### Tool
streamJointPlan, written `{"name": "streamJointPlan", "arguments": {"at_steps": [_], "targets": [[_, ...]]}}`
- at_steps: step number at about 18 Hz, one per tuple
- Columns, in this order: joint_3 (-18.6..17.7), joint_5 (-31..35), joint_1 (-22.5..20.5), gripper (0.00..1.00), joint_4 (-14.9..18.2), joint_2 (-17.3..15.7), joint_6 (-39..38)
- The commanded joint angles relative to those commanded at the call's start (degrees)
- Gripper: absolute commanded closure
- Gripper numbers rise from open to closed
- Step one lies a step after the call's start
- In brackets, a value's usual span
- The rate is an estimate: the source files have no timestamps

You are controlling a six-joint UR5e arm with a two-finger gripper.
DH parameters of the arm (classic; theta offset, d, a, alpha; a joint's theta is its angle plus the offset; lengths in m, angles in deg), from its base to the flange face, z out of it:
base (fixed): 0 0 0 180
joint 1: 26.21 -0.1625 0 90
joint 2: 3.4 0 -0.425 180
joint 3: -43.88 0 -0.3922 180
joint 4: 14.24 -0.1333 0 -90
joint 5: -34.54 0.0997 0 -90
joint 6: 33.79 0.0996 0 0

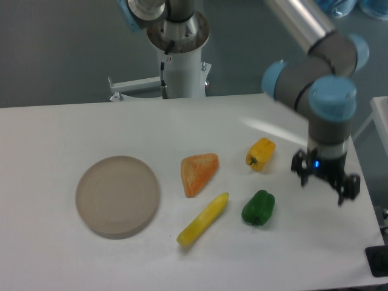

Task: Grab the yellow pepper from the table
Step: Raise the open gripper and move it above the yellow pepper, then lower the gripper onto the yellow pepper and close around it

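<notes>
The yellow pepper [260, 153] is small, stubby and yellow-orange. It lies on the white table [54, 133] right of centre. My gripper [324, 185] hangs over the table's right side, to the right of the pepper and a little nearer the front edge, apart from it. Its two dark fingers stand spread and hold nothing.
A green bell pepper [259, 208] lies in front of the yellow pepper, left of the gripper. A long slender yellow vegetable [203, 219] and an orange wedge [198, 172] lie near the middle. A round beige plate [117, 195] sits at the left. The robot's base [179, 45] stands behind the table.
</notes>
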Motion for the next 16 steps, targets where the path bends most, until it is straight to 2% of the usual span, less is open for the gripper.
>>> {"name": "streamJointPlan", "arguments": {"at_steps": [2, 4, 7, 10, 16], "targets": [[-2.9, -0.4, -0.8, 0.00, 2.1, -1.6, 0.1], [-7.3, -1.1, -1.9, 0.00, 1.5, -2.6, 0.3], [-12.0, -3.8, -4.0, 0.00, 0.0, -4.7, 0.8], [-16.4, -5.2, -6.0, 0.00, -2.8, -6.5, 1.1], [-22.6, -5.1, -5.2, 0.00, -9.7, -7.0, 0.9]]}}
